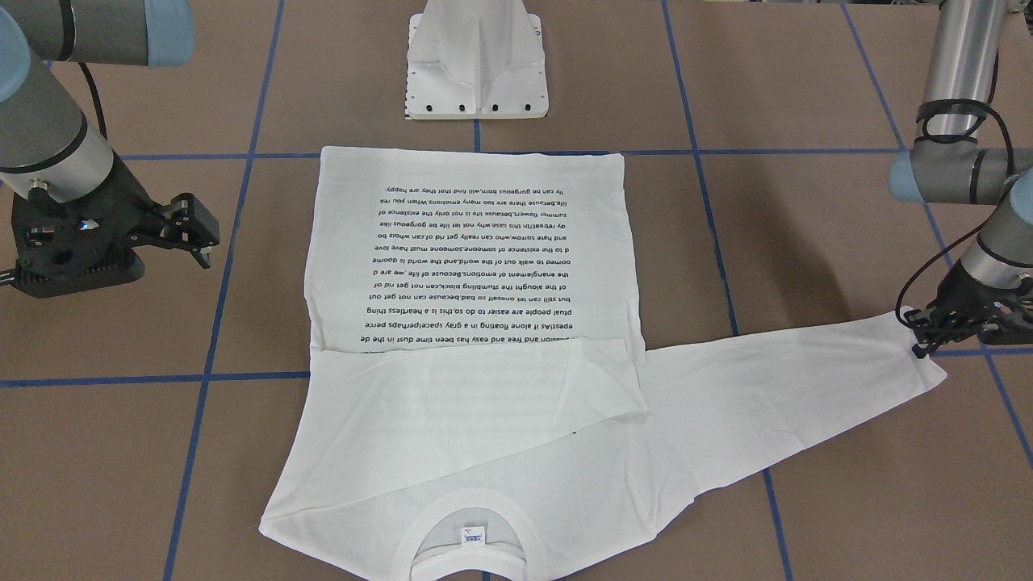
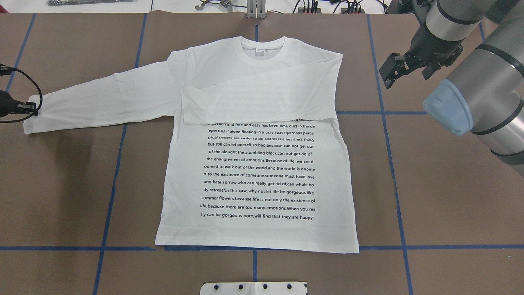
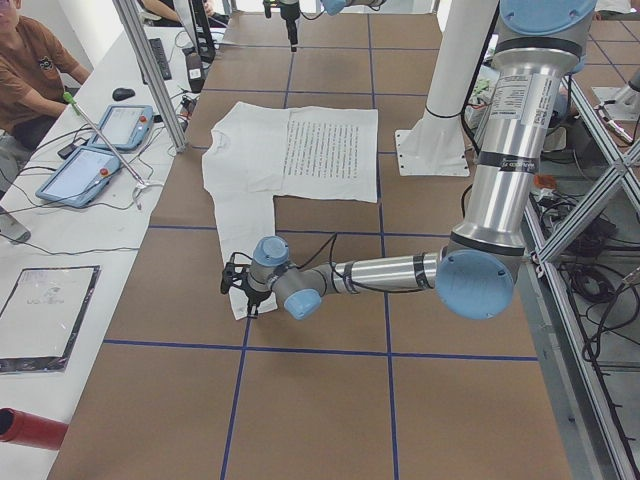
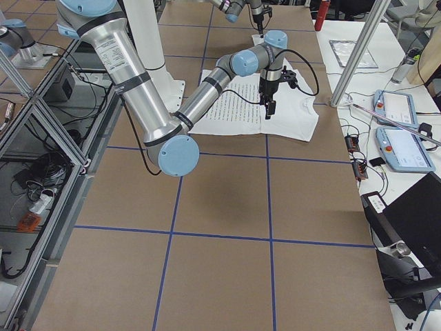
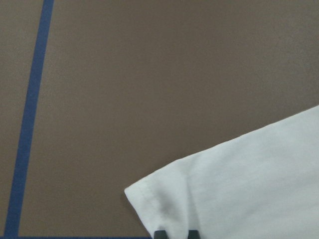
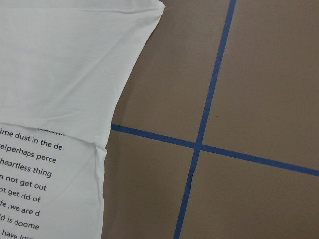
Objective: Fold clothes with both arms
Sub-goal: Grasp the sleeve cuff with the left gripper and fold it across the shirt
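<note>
The white long-sleeved shirt (image 2: 262, 172) lies flat with its black text facing up and its collar (image 2: 262, 45) at the far side. One sleeve is folded across the chest (image 2: 254, 102). The other sleeve (image 2: 106, 102) stretches out flat toward my left. My left gripper (image 2: 29, 108) sits low at that sleeve's cuff (image 5: 169, 199), closing on it, and the fabric puckers between the fingertips (image 5: 160, 233). My right gripper (image 2: 405, 76) hovers open above bare table, just off the shirt's shoulder (image 6: 149, 15), holding nothing.
The white pedestal base (image 1: 476, 60) stands at the near hem of the shirt. Blue tape lines (image 2: 393, 164) grid the brown table. Tablets and a seated person (image 3: 30, 70) are at a side bench beyond the collar end.
</note>
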Tool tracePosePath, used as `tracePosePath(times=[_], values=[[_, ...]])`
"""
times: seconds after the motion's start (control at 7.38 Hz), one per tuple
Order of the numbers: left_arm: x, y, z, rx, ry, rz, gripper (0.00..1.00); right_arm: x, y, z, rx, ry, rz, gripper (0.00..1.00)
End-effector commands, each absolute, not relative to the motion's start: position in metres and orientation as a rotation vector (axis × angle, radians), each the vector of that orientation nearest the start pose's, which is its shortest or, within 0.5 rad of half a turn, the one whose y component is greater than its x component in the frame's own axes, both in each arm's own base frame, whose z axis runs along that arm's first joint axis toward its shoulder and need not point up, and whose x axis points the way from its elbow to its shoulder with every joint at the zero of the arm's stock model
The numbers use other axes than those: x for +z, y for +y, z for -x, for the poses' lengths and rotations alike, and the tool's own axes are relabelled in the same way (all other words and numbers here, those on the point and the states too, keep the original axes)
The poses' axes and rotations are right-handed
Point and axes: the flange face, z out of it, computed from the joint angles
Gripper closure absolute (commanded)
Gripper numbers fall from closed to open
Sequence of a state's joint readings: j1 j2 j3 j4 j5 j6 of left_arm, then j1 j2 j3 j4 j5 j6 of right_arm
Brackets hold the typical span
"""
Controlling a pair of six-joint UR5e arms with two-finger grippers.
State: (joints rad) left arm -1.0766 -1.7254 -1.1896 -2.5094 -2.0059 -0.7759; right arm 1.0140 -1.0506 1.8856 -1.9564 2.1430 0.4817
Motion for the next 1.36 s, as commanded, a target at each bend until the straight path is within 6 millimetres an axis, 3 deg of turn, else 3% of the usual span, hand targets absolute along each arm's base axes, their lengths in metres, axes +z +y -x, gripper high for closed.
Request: tracePosePath(times=[0.0, 0.27, 0.41, 0.54, 0.81, 0.95, 1.22], values=[[0.649, -0.557, -0.197, -0.101, 0.773, -0.315, 1.00, 0.276, -0.552, 0.249, -0.197, -0.703, -0.096, 0.00], [0.581, -0.561, -0.203, -0.093, 0.790, -0.282, 1.00, 0.279, -0.550, 0.245, -0.192, -0.703, -0.090, 0.00], [0.535, -0.572, -0.210, -0.097, 0.780, -0.263, 1.00, 0.292, -0.541, 0.240, -0.190, -0.698, -0.081, 0.00], [0.478, -0.590, -0.220, -0.102, 0.769, -0.245, 1.00, 0.309, -0.527, 0.232, -0.181, -0.693, -0.068, 0.00], [0.345, -0.625, -0.245, -0.118, 0.804, -0.190, 1.00, 0.339, -0.501, 0.215, -0.173, -0.675, -0.044, 0.00], [0.277, -0.632, -0.261, -0.147, 0.891, -0.155, 1.00, 0.359, -0.489, 0.208, -0.171, -0.672, -0.041, 0.00], [0.157, -0.631, -0.284, -0.159, 1.075, -0.106, 1.00, 0.418, -0.473, 0.198, -0.178, -0.683, -0.062, 0.00]])
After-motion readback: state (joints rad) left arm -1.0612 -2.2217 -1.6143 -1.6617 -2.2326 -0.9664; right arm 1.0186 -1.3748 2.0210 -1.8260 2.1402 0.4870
